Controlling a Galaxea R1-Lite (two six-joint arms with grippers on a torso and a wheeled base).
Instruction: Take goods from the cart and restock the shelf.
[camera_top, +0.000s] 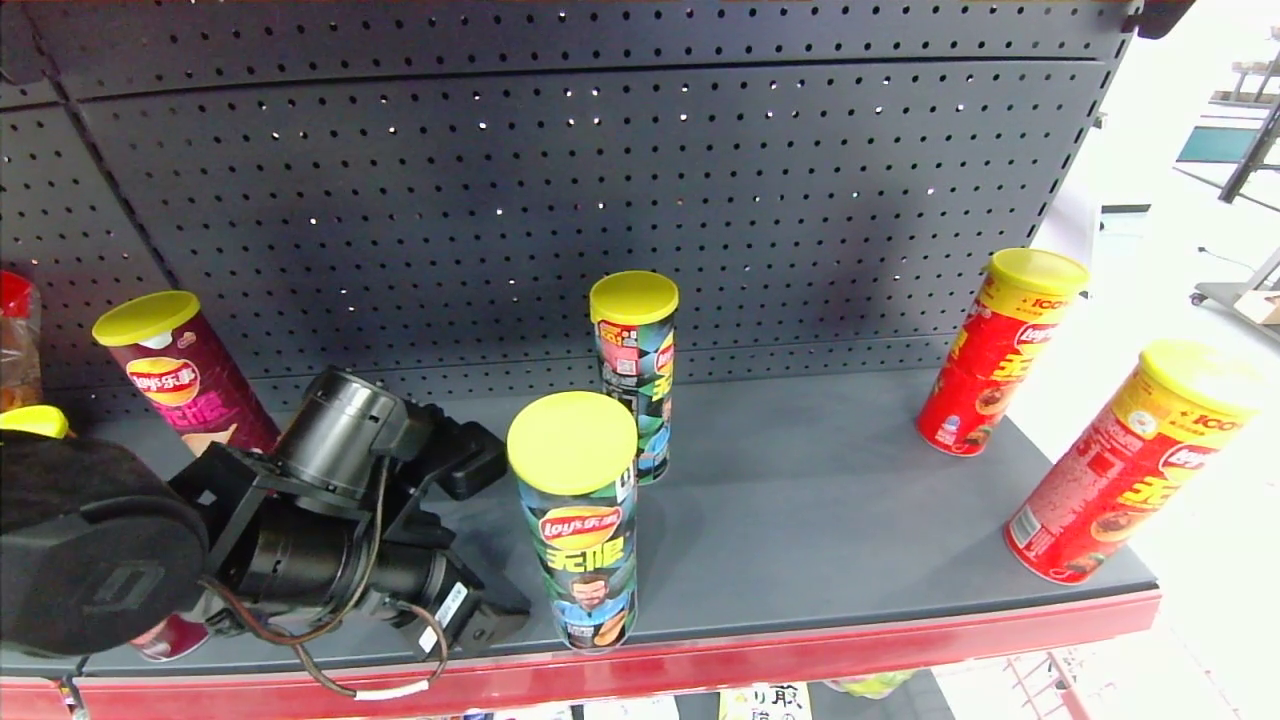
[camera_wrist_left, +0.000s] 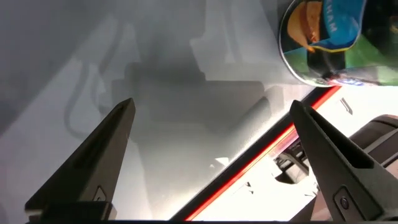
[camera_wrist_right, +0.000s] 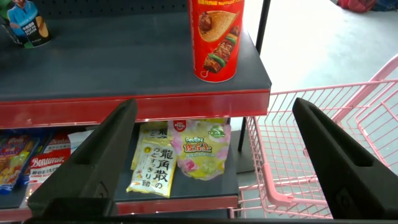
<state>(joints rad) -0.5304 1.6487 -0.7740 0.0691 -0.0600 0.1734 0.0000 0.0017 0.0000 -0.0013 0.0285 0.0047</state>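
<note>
The dark grey shelf, backed by a perforated panel and edged in red, carries upright chip canisters. The left fingers sit low over the shelf's front edge, spread wide and holding nothing. The front green canister stands just beside them, outside the gap and apparently not touching. The right fingers are likewise wide apart and empty, facing the shelf front with the pink cart near. Judged step: clearing the left arm from the stocked canister. It should draw straight off the shelf, away from the canister, to avoid tipping it.
</note>
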